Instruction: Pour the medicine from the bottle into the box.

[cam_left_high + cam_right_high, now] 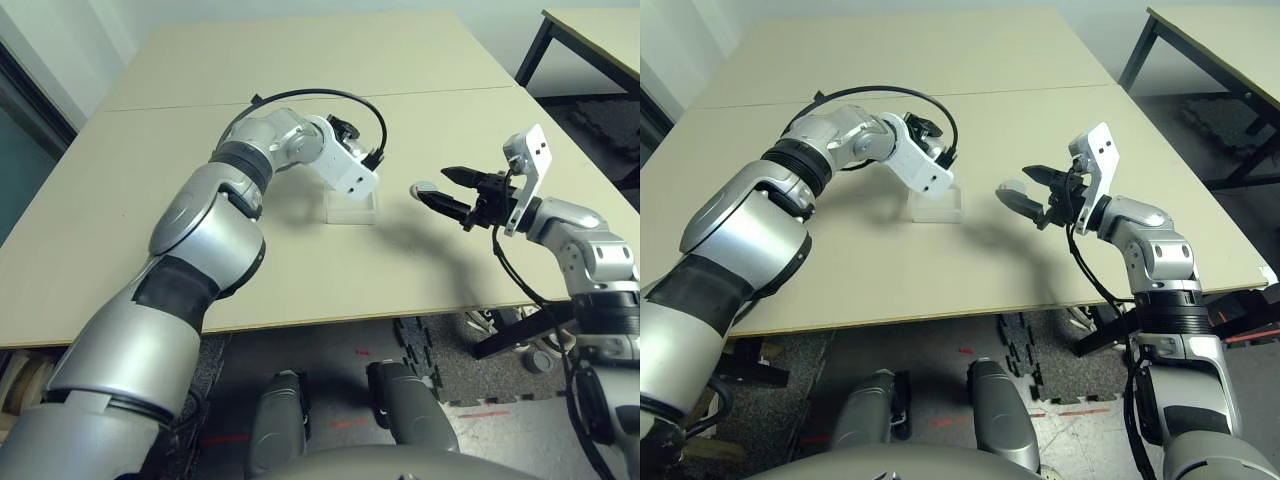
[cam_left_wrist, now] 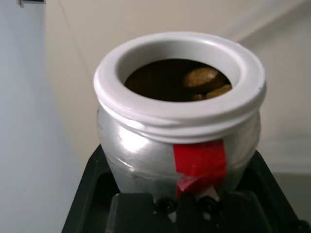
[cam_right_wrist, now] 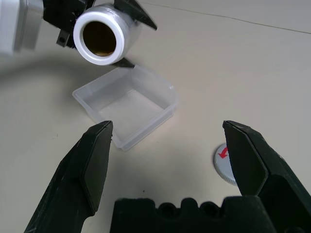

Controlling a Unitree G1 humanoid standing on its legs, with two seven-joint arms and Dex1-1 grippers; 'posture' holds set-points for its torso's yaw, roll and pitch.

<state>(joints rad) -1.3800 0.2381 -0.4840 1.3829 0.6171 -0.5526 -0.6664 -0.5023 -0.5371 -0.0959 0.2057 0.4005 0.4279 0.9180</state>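
My left gripper [image 1: 345, 130] is shut on the bottle [image 2: 180, 145], a silver bottle with a red label strip and a white rim. The bottle [image 3: 99, 35] is uncapped and tipped on its side, with its mouth just above one corner of the box [image 3: 129, 104]. Brownish-tan medicine [image 2: 201, 77] lies inside the bottle near the mouth. The clear plastic box [image 1: 352, 208] sits on the table under my left wrist, and I see nothing inside it. My right gripper [image 3: 168, 127] hovers open to the right of the box, holding nothing.
The round grey cap [image 3: 224, 165] with a red mark lies on the table [image 1: 180, 200] under my right gripper, to the right of the box. The table's front edge [image 1: 330, 320] is close to me. A second table [image 1: 590, 40] stands at the far right.
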